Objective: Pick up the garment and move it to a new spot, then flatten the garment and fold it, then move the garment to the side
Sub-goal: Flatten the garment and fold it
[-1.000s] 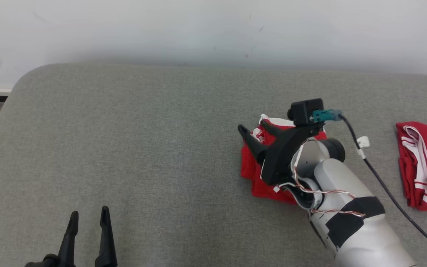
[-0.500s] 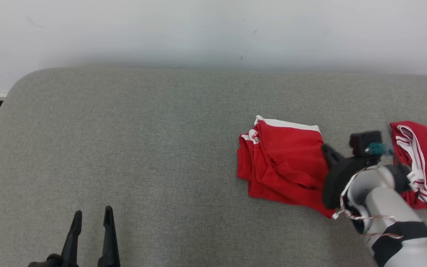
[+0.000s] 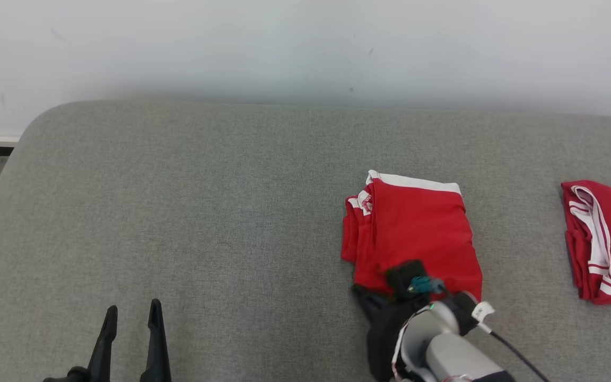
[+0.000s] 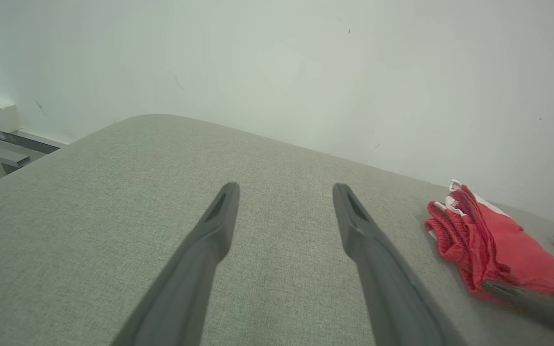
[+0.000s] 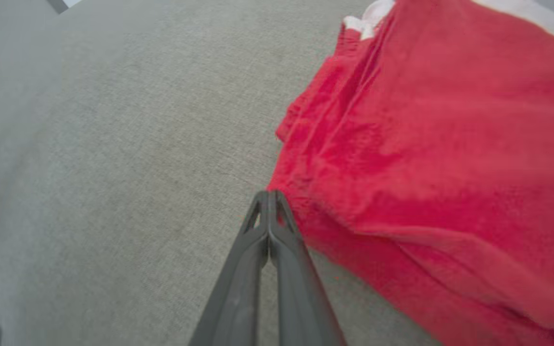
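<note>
The garment (image 3: 417, 233) is a folded red piece with a white band along its far edge, lying flat on the grey padded table (image 3: 204, 212). My right gripper (image 3: 363, 293) is shut, its two fingers pressed together, and its tip rests at the garment's near-left corner. In the right wrist view the gripper (image 5: 268, 194) touches the edge of the garment (image 5: 426, 144), with no cloth visible between the fingers. My left gripper (image 3: 132, 307) is open and holds nothing at the lower left. In the left wrist view that gripper (image 4: 284, 190) hovers over bare table, with the garment (image 4: 493, 240) off to its right.
A second red garment with white stripes (image 3: 608, 239) lies folded at the table's right edge. A white wall (image 3: 305, 48) runs behind the table. The table's rounded corner (image 3: 35, 119) is at the far left, and floor shows beyond it.
My right gripper left the garment's far-left part, swung round the right side and came down at the near-left corner, and its jaws shut. The left arm stayed put.
</note>
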Available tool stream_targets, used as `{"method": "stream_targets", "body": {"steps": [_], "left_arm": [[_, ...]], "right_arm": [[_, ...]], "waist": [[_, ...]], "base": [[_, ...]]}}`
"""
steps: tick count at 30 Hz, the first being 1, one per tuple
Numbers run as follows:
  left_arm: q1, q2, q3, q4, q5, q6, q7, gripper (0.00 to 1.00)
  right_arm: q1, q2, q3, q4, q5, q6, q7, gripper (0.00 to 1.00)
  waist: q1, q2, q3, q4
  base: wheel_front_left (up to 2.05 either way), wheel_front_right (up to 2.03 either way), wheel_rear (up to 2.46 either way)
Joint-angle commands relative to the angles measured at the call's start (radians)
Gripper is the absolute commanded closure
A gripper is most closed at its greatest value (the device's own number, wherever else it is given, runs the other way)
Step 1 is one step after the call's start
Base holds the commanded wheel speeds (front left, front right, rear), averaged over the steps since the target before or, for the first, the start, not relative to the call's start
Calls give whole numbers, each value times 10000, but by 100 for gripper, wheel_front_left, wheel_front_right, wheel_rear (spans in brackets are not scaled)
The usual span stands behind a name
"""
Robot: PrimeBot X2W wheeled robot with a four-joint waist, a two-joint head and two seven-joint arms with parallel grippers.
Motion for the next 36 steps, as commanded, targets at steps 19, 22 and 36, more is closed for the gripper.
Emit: {"method": "stream_targets", "body": {"steps": [19, 22, 36], "left_arm": [[424, 4, 336, -238, 266, 272, -16, 0], [461, 1, 499, -272, 196, 308, -16, 0], [366, 7, 668, 314, 773, 250, -16, 0]], "right_arm": [[1368, -596, -432, -3341, 1650, -28, -2546, 0], [1766, -784, -1183, -4007, 1375, -28, -2796, 0], [3996, -1546, -4320, -4741, -203, -28, -2988, 0]], "waist": [[0, 0, -954, -1263], [0, 0, -1054, -1529], [0, 0, -1414, -1818]], "base": [[0, 0, 0], [0, 0, 0], [0, 0, 0]]}}
